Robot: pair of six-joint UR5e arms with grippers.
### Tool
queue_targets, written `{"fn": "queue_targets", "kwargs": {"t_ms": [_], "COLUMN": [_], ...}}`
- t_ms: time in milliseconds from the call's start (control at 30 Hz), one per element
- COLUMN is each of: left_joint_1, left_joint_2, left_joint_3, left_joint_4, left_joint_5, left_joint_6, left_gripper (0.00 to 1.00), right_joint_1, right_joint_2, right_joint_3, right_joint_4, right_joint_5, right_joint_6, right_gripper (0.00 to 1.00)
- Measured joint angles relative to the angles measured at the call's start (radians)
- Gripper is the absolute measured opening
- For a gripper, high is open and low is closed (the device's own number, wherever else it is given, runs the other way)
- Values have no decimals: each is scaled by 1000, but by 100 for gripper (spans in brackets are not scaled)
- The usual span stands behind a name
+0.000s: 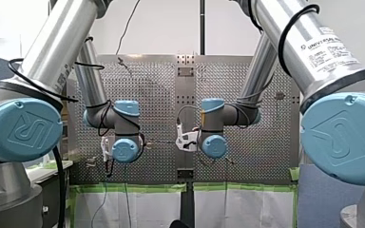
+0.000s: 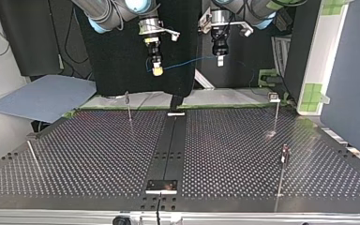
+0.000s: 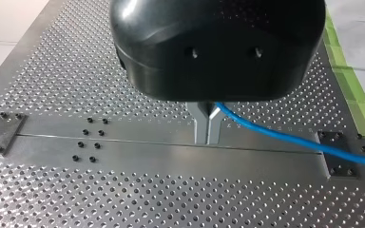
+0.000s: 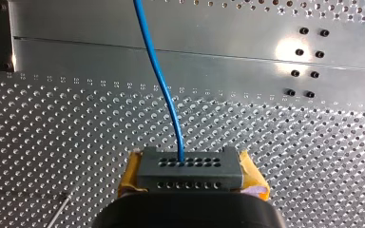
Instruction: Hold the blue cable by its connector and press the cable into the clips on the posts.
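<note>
The blue cable (image 2: 187, 62) hangs in the air between my two grippers, high above the far edge of the table. In the right wrist view, my right gripper (image 4: 191, 186) has its yellow pads (image 4: 129, 175) shut on the dark grey connector (image 4: 190, 167), and the cable (image 4: 159, 71) runs straight ahead out of it. My left gripper (image 3: 207, 137) has its metal fingers shut on the cable (image 3: 290, 137), which trails off to one side. In the top view my right gripper (image 2: 157, 70) is at the left and my left gripper (image 2: 220, 58) at the right.
Thin posts with clips stand on the perforated table (image 2: 98, 154): one at the far left (image 2: 129, 107), one at the far right (image 2: 276, 112), one at the near right (image 2: 282, 171) and one at the near left (image 2: 33, 157) of the top view. A dark strip (image 2: 168, 150) runs down the middle.
</note>
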Motion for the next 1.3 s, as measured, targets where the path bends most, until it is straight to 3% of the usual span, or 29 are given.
{"fn": "queue_targets", "kwargs": {"t_ms": [733,1000,1300], "left_joint_1": [1,7,8], "left_joint_2": [-1,-43,-50], "left_joint_3": [-1,-4,-5], "left_joint_4": [-1,-22,-23], "left_joint_5": [1,7,8], "left_joint_6": [1,3,3], "left_gripper": [0,0,0], "right_joint_1": [0,0,0], "right_joint_2": [0,0,0], "right_joint_3": [0,-1,-1], "right_joint_4": [0,0,0], "right_joint_5": [0,0,0], "right_joint_6": [0,0,0], "right_gripper": [0,0,0]}}
